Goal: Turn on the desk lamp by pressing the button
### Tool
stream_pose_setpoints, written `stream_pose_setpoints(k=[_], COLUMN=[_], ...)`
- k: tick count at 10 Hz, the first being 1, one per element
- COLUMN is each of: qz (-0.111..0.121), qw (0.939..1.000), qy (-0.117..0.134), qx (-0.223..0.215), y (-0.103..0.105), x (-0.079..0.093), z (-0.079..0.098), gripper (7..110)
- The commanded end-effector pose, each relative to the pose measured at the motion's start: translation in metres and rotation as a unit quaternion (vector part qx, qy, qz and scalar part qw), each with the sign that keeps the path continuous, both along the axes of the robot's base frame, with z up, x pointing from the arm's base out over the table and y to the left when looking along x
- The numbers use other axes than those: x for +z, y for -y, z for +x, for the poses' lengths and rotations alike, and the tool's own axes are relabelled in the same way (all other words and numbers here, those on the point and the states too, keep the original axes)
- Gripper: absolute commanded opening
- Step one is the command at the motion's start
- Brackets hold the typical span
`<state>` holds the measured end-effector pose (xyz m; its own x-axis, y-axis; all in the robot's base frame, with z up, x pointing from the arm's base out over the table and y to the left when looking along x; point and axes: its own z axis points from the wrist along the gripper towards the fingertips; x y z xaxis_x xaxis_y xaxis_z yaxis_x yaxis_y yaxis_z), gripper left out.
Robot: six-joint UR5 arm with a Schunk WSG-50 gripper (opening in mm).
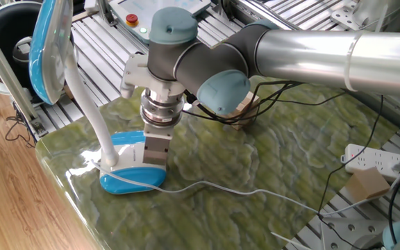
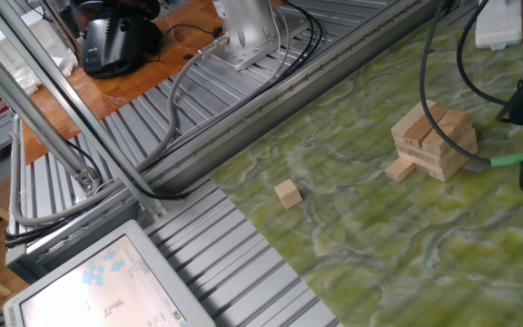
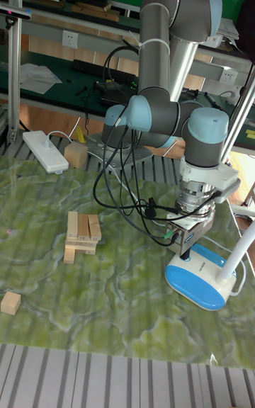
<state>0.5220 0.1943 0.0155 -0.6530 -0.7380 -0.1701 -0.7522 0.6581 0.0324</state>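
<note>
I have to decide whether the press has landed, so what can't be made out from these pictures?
- The button: hidden in every view; the gripper covers the desk lamp base top panel.
- The fingers: tips visible down on the lamp base, but whether the button is pressed in is unknown.
- Lamp head: seen edge-on in one fixed view, cut off in the tall view; lit or not is unclear.
- The other fixed view: lamp outside the frame.

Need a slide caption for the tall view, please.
Gripper poised on the desk lamp base, wooden blocks lying nearby.
</note>
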Motion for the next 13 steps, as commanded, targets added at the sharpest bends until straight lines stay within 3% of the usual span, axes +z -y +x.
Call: stream_pose_setpoints(k=[1, 3, 4, 6, 7, 8, 10, 13], qz=[0.006, 0.018, 0.025, -0.007, -0.007, -0.002, 0.027, 0.036], qw=[0.9999, 0.9997, 0.9995, 0.9995, 0.9987, 0.9979, 0.9986, 0.9992], qy=[-0.009, 0.009, 0.011, -0.018, -0.029, -0.038, -0.028, -0.015], qx=[0.011, -0.015, -0.012, 0.025, 0.043, 0.052, 0.034, 0.009], y=[0.008, -0.013, -0.016, 0.026, 0.042, 0.051, 0.031, 0.025], x=[0.005, -0.020, -0.023, 0.017, 0.029, 0.030, 0.016, 0.043], z=[-0.004, 0.009, 0.010, -0.014, -0.023, -0.026, -0.023, -0.016], gripper=[7, 7, 7, 7, 7, 7, 7, 7])
